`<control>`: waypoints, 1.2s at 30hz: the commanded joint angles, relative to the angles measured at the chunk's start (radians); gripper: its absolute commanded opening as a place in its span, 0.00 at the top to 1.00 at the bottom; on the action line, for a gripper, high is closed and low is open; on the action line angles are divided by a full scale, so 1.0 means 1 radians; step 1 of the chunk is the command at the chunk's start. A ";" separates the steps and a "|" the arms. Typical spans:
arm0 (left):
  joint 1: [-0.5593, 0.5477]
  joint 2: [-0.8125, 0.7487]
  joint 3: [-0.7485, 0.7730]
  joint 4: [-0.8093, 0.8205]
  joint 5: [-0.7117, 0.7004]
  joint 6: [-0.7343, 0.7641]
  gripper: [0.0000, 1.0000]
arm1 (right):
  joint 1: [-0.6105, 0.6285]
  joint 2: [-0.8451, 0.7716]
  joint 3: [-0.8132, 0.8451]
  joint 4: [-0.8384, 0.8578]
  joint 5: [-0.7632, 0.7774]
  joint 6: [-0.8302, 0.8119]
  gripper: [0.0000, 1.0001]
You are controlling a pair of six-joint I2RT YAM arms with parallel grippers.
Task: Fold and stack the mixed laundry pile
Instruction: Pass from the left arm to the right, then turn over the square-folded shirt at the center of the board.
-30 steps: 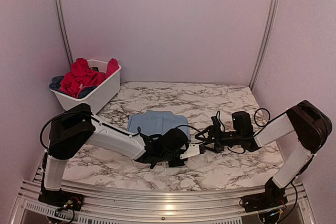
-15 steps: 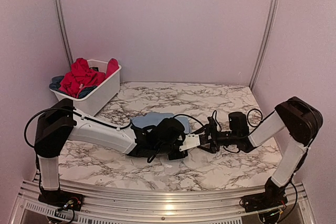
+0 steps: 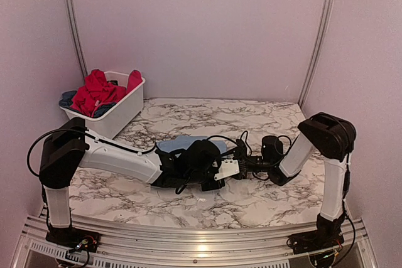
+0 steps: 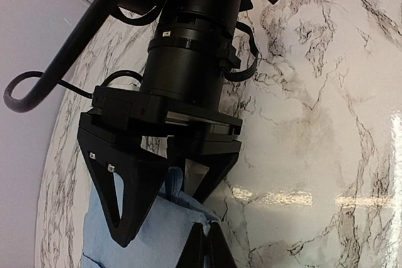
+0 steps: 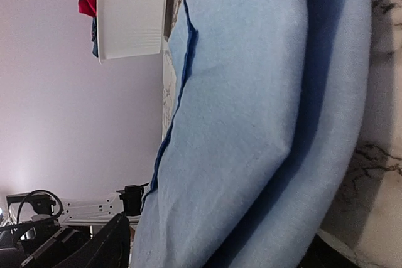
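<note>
Your left hand [image 4: 202,249] is closed tight, its tips right at the edge of the shirt [image 4: 147,233]. A fold looks pinched between them. Your right hand [image 4: 164,214] faces it with its jaws spread wide, and blue cloth shows in the gap between the two black fingers [image 4: 116,196]. Nothing there looks clamped.

That shirt lies on the marble surface [image 3: 251,117], to the right of the basket [image 3: 129,110] and nearer the arm bases than it. From above, the strip you can see runs sideways, its long axis leading away from the basket toward the right. The left arm lies across the rest and hides it, so you cannot tell which way the collar points.

Up close from the right wrist, it is a pale blue, soft, matte cloth, doubled into thick layers with a rounded fold. A thin, darker blue seam line runs along one layer's edge.

Inside the basket, red clothes [image 3: 94,89] are heaped above the rim, and a dark blue cloth [image 3: 68,98] is tucked at their left side.
</note>
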 commanded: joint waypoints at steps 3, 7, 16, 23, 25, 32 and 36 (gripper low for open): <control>0.001 -0.028 -0.013 0.019 0.013 -0.018 1.00 | 0.027 0.058 0.059 0.162 0.035 0.111 0.41; 0.001 -0.030 -0.020 0.032 0.001 -0.032 0.94 | 0.027 0.045 0.085 0.099 0.059 0.063 0.73; 0.035 -0.190 -0.096 0.076 -0.074 -0.208 0.35 | -0.043 -0.251 0.080 -0.417 0.092 -0.274 1.00; 0.082 -0.335 -0.186 0.102 -0.100 -0.307 0.01 | -0.185 -0.591 0.205 -1.100 0.172 -0.672 1.00; 0.094 -0.358 -0.205 0.105 -0.116 -0.324 0.01 | -0.222 -0.650 0.283 -1.304 0.236 -0.774 1.00; 0.122 -0.420 -0.283 0.139 -0.122 -0.362 0.01 | -0.271 -0.712 0.613 -1.822 0.565 -1.027 1.00; 0.132 -0.448 -0.321 0.160 -0.117 -0.377 0.01 | -0.271 -0.680 0.787 -2.022 0.772 -1.099 1.00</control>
